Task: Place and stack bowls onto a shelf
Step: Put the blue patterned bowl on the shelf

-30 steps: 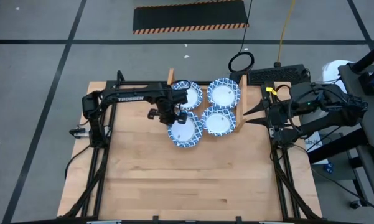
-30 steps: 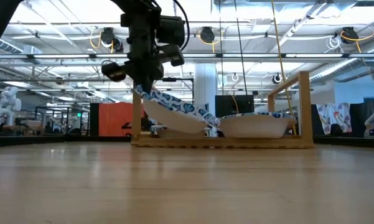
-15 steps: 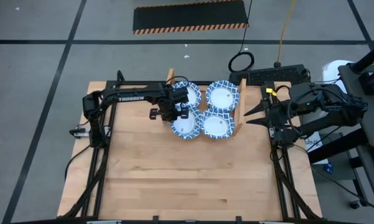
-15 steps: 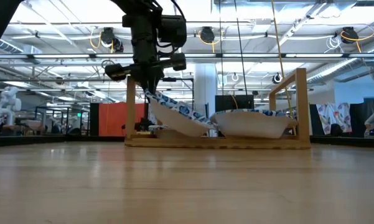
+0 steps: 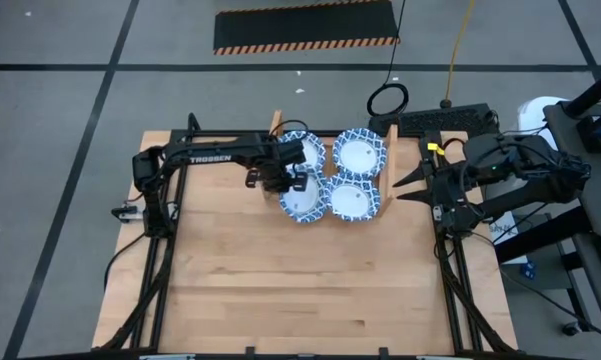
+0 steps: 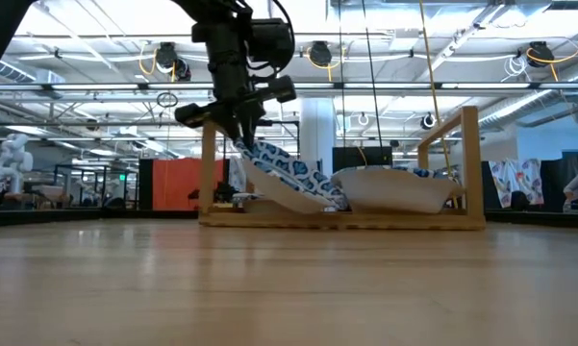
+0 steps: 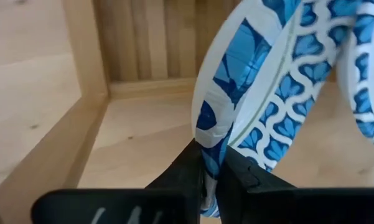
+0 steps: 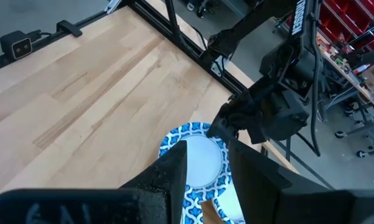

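The left arm reaches rightward across the far part of the table, its wrist bent downward. The left gripper (image 7: pixel 210 167) points down, its two dark fingers (image 7: pixel 185 169) set close together, pinched on a thin rim. The right arm waits folded at the table's right edge, the right gripper (image 5: pixel 404 187) aimed leftward with its fingers apart.

A smooth paper surface is seen on the bowls (image 7: pixel 280 93). The shelf (image 7: pixel 137 43) is made of pale, matt, unpainted wood, as is the grained worktop (image 5: pixel 310 290). The left pincer (image 7: pixel 210 171) is finished in matt black.
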